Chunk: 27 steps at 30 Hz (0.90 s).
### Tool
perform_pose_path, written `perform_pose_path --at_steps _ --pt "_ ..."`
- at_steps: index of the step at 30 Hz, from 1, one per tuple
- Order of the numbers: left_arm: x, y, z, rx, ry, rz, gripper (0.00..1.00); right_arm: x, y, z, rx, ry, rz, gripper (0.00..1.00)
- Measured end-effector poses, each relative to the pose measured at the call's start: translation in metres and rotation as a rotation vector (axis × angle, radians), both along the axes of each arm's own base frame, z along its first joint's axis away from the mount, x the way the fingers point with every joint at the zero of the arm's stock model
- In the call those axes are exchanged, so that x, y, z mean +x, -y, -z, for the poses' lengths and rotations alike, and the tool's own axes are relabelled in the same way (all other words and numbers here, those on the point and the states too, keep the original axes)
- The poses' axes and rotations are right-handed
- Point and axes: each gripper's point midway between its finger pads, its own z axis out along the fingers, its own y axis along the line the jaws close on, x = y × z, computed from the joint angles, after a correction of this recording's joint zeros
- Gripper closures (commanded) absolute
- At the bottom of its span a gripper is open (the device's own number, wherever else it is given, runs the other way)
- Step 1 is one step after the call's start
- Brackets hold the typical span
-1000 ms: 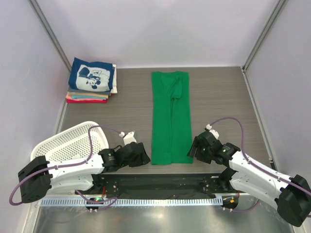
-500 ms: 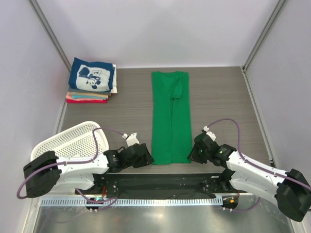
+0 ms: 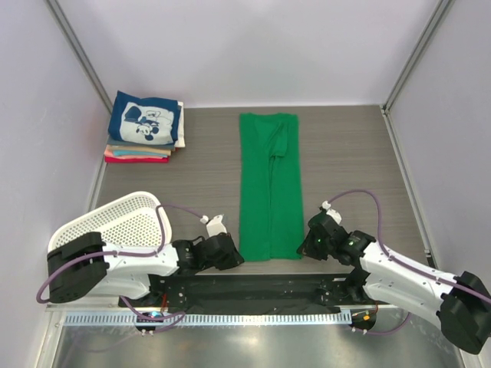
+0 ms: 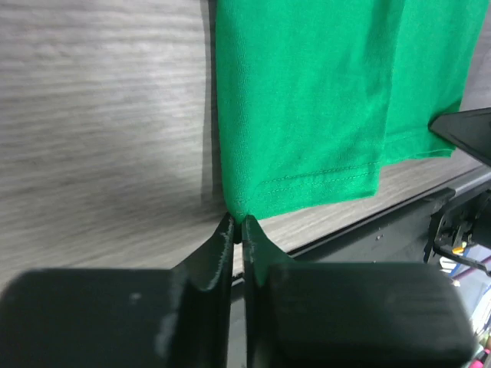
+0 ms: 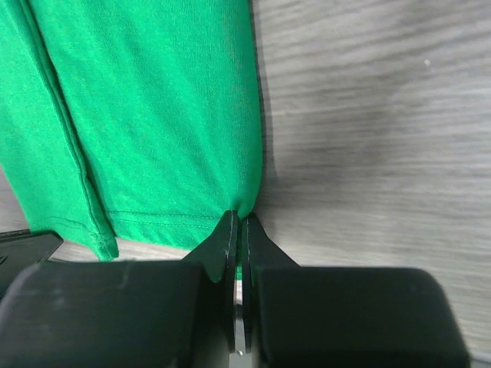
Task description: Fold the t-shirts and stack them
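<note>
Green cloth fills the middle of the grey wood-grain desk (image 3: 199, 169): a plain green t-shirt (image 3: 270, 188) folded into a long narrow strip, its stitched hem at the near edge by the arms. The left claw (image 4: 236, 224) is clenched on the hem's left corner, fingers almost together with the cloth tip pinched between them. The right claw (image 5: 238, 221) is clenched on the hem's right corner, a sliver of green showing between its closed fingers. Both claws sit low against the desk, one on each side of the strip. At the far left corner a navy t-shirt (image 3: 144, 121) with a white cartoon print tops a folded stack (image 3: 138, 153) of cream, tan and red-pink layers. A white perforated basket (image 3: 107, 222) lies at the near left, tilted, with the left arm crossing in front of it.
</note>
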Motion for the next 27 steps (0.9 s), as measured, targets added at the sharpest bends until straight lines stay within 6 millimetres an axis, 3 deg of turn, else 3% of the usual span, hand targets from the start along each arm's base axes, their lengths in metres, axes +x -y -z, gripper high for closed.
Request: perform_pose_path --at_steps 3,6,9,14,16,19,24,27 --pt "-0.005 0.003 -0.002 0.004 0.000 0.020 1.00 -0.005 0.003 -0.003 0.006 0.000 -0.003 0.99" --pt "-0.008 0.012 -0.016 -0.007 0.007 0.041 1.00 -0.008 0.007 -0.013 0.013 0.011 0.000 0.99" --pt "-0.004 0.022 -0.042 -0.027 0.035 0.039 1.00 -0.003 0.008 -0.038 0.019 0.048 0.010 0.99" --pt "0.023 0.033 -0.105 -0.040 0.141 0.013 1.00 0.025 -0.003 -0.093 0.015 0.143 0.015 0.99" --pt "0.040 0.033 -0.129 -0.048 0.183 -0.007 1.00 0.040 -0.009 -0.112 -0.010 0.177 0.009 0.99" --pt "0.076 0.020 -0.147 -0.026 0.227 -0.059 1.00 0.064 -0.012 -0.124 -0.078 0.198 0.011 0.99" --pt "0.139 -0.003 -0.150 0.055 0.242 -0.116 1.00 0.121 0.000 -0.140 -0.155 0.225 0.065 0.99" --pt "0.174 0.000 -0.146 0.096 0.231 -0.104 1.00 0.157 0.014 -0.146 -0.181 0.238 0.109 0.99"
